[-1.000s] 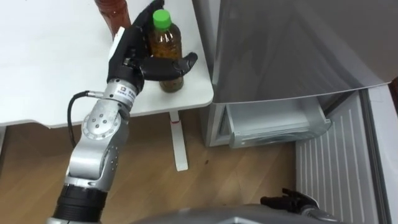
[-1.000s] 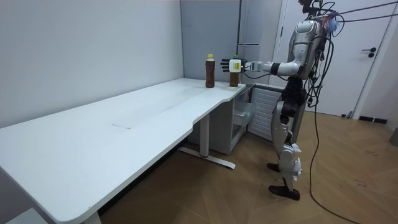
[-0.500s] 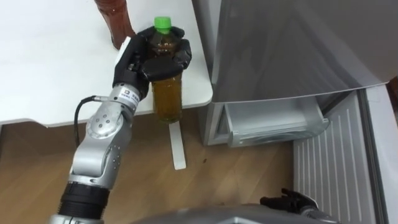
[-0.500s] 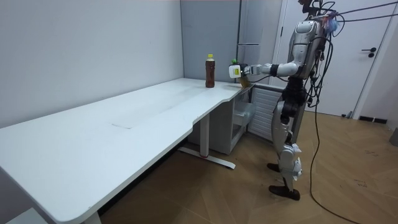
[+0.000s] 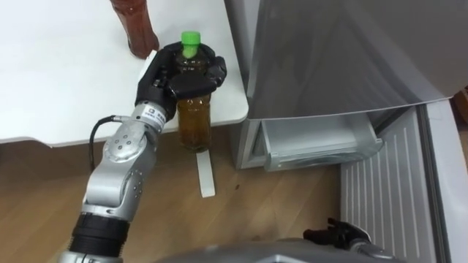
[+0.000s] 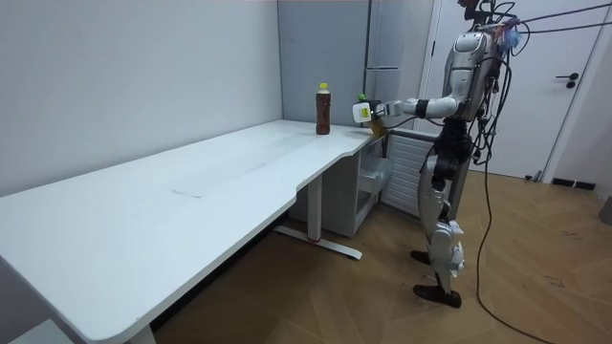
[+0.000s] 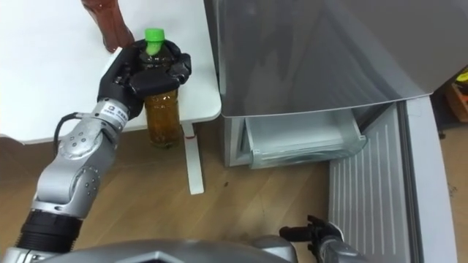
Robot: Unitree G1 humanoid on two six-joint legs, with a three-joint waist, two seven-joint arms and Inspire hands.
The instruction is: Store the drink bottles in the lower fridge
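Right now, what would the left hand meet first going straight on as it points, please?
Probably the grey fridge: the left hand points over the white table's corner, though its green-capped bottle seems to hang below the top; depth unclear.

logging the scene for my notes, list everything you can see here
green-capped bottle: 1, amber drink, held in the air past the table's edge
red-brown bottle: 1, standing on the table's far corner
table: 1, white, left of the fridge
fridge: 1, grey, lower door open
drawer: 1, clear, in the open lower fridge
floor: wood, brown
left hand: black, curled round the green-capped bottle's top
right hand: black, low by the open door
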